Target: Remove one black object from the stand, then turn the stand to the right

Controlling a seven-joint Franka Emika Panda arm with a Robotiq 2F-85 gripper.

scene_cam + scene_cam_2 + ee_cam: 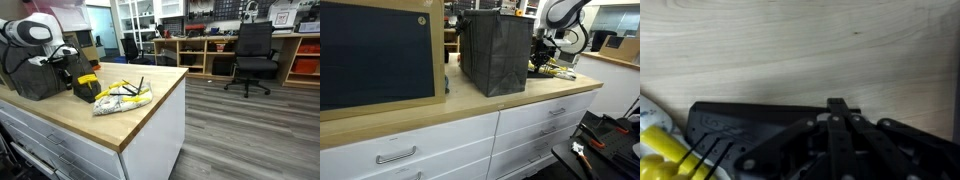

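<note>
The stand [735, 124] is a small black wedge-shaped block on the wooden counter. In the wrist view it lies lengthways just behind my gripper [839, 106]. Its yellow-topped pieces show in an exterior view [88, 78]. My gripper's fingers are pressed together into one dark bar, with the tip over the stand's right end. Everything there is black, so I cannot see anything held between the fingers. In both exterior views my gripper [72, 66] [542, 55] hangs low over the stand, beside the bin.
A large dark fabric bin [35, 78] [495, 50] stands right next to the stand. A white plastic bag [122, 97] [558, 71] of yellow and black items lies on the counter, also showing in the wrist view [658, 150]. The counter edge [150, 125] is near.
</note>
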